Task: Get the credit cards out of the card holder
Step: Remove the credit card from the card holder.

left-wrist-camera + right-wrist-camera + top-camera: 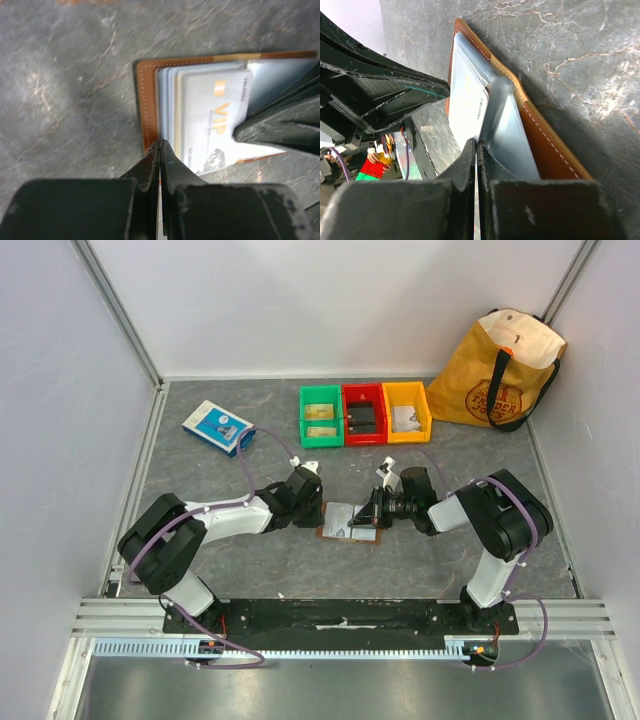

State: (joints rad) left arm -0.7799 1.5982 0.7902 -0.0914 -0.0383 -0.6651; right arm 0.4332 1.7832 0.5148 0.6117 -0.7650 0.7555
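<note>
Grey stone-pattern table (250, 565), white walls; card holder (352, 522), brown leather, lying open at mid-table between the two arms; credit cards (210, 120) stacked in its clear pockets, the top one pale and marked VIP; left gripper (159, 150), jaws closed together, tips at the holder's leather edge; right gripper (476, 149), jaws closed together at a card's edge, whether pinching it cannot be told; bins (363, 415), bag (497, 365) and box (217, 426) at the rear
</note>
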